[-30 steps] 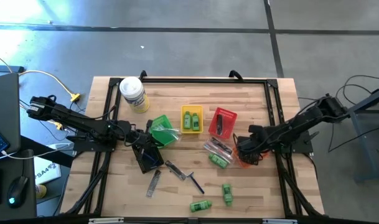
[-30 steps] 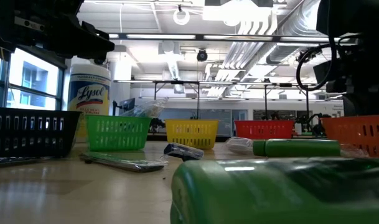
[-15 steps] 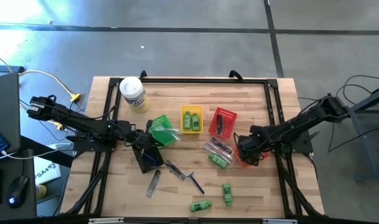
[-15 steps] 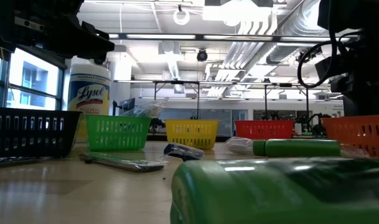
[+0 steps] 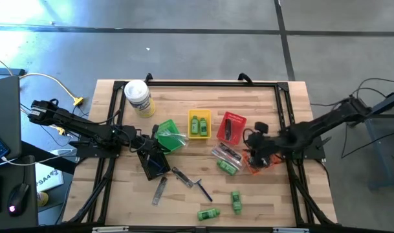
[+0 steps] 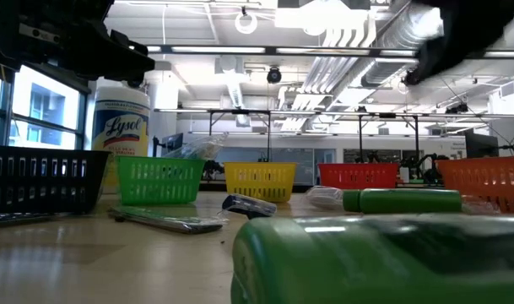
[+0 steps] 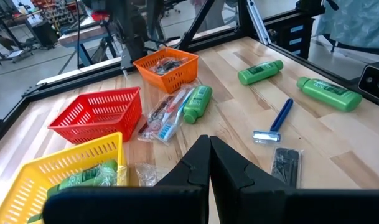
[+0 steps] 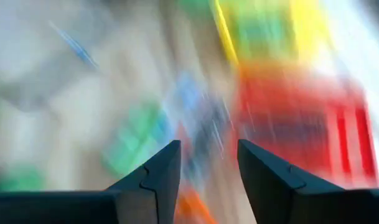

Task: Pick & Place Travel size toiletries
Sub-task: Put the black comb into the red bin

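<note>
The wooden table carries a dark frame and both arms. Biggest on it is the white canister with its yellow label, standing near the far left corner. A row of small baskets runs across the middle: green basket, yellow basket with green bottles inside, red basket, and an orange basket under the right arm. A black basket sits beneath the left arm.

The right gripper hangs just above the orange basket's edge, beside the red one, its fingers spread apart with nothing between them. The left gripper sits over the black basket, fingers pressed together and empty.

The toiletries lie scattered on the near half of the table: two green mini bottles toward the front edge, another green bottle next to a clear packet just beside the orange basket, a blue razor in the middle and a grey comb to its left.
</note>
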Controlling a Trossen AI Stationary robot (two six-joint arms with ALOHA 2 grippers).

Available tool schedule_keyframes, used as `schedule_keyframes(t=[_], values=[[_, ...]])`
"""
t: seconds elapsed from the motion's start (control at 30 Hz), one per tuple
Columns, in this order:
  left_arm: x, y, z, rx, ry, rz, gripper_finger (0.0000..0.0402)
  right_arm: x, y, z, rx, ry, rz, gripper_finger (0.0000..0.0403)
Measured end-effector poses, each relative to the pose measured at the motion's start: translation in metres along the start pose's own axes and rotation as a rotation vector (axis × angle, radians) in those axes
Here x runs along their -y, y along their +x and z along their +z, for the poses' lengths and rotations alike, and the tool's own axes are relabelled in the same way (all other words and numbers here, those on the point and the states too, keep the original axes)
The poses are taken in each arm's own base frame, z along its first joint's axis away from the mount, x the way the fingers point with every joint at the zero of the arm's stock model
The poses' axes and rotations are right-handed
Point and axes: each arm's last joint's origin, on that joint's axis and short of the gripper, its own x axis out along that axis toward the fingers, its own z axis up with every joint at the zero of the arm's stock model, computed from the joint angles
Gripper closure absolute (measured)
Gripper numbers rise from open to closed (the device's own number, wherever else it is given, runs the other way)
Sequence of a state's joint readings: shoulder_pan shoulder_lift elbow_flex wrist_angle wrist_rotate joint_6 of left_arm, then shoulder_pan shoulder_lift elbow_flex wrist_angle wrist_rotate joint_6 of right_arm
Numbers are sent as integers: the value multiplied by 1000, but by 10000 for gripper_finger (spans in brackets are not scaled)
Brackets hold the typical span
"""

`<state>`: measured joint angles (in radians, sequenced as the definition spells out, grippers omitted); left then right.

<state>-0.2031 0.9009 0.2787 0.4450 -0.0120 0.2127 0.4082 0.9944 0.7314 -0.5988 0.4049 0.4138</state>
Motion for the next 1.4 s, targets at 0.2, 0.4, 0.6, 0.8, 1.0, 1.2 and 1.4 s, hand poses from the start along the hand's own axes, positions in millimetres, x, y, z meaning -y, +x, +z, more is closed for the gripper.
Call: schedule_keyframes(t=[0.2, 0.4, 0.6, 0.8, 1.0, 1.2, 1.4], values=[[0, 0, 0, -1, 15, -1, 402, -18, -32, 17, 567, -257, 367, 275], [0, 0, -1, -7, 17, -2, 402, -6, -30, -6, 805, -296, 579, 328], [0, 0, -1, -15, 18, -4, 402, 8, -17, -40, 907, -226, 512, 394], [0, 0, -2, -22, 27, -5, 402, 16, -3, -65, 922, -144, 466, 399], [1, 0, -3, -33, 29, -8, 402, 18, 4, -77, 902, -126, 476, 399], [1, 0, -4, -39, 39, -10, 402, 18, 9, -85, 868, -139, 506, 399], [1, 0, -4, -39, 56, -10, 402, 17, 10, -89, 855, -175, 572, 399]])
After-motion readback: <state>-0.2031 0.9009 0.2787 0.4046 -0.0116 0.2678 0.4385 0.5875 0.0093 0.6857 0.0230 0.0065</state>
